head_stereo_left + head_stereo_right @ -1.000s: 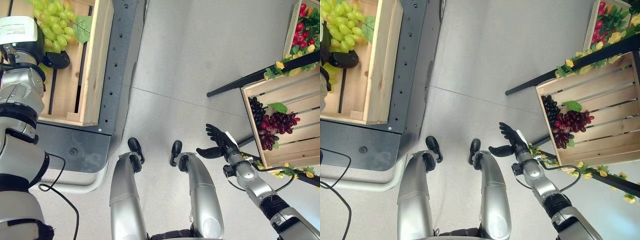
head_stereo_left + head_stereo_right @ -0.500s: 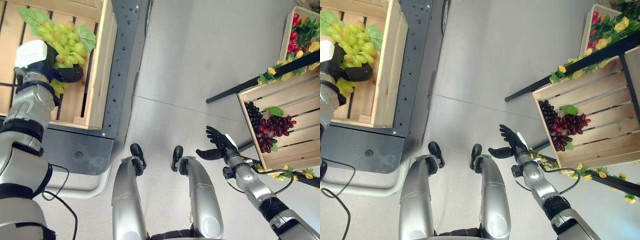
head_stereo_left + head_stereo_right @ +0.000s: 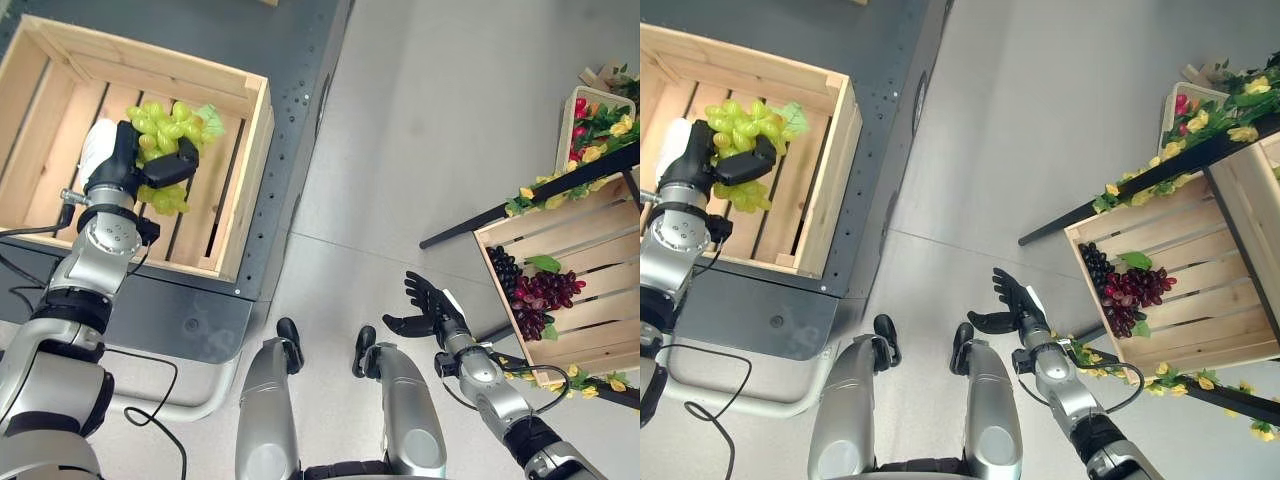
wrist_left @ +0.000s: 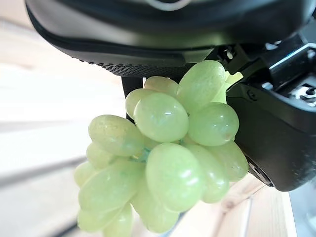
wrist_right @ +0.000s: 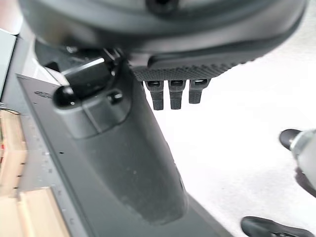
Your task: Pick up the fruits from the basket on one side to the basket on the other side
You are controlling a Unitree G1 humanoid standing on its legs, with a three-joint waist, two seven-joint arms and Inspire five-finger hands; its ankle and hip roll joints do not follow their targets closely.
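The left hand [image 3: 150, 160] has its thumb and fingers curled round a bunch of green grapes [image 3: 165, 125], pinching it near the stem so that the berries hang loose past the palm in the left wrist view. Hand and bunch sit over the slatted floor of the left wooden crate [image 3: 255, 130], toward that crate's far wall; whether the lowest berries touch the slats cannot be told. The crate stands on a dark grey platform [image 3: 190, 320].

The right hand [image 3: 428, 305] is held over the floor with its fingers spread straight and its thumb out to the side, gripping nothing. It lies near the right wooden crate [image 3: 600, 335], just off that crate's near corner. In that crate lie a bunch of dark purple grapes [image 3: 505, 270] and a bunch of red grapes [image 3: 545, 293], touching each other, with a green leaf beside them. A vine of yellow flowers [image 3: 580, 150] runs along the crate's far edge. No writing can be read anywhere.
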